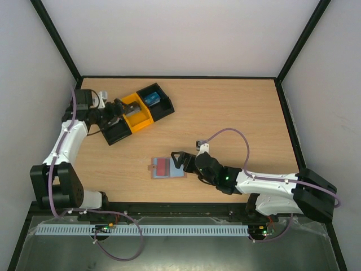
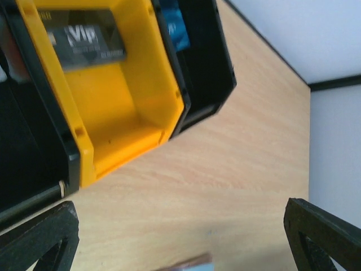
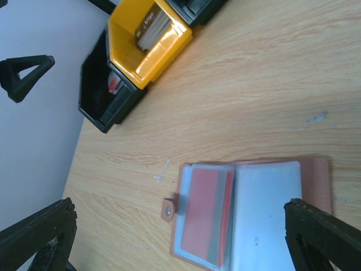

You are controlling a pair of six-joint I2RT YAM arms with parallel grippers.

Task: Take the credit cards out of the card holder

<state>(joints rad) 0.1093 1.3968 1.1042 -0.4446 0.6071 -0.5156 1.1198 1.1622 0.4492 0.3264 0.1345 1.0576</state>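
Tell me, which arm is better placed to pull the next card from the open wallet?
Right. The right tool, open, sits beside the card holder, where a red card shows; the left tool is far off over the tray.

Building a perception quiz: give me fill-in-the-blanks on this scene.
1. The VIP card lies in the tray's ____ section.
2. The card in the holder is ____.
3. The right claw is ____.
4. The blue card sits in a ____ section.
Missing: yellow, red, open, black.
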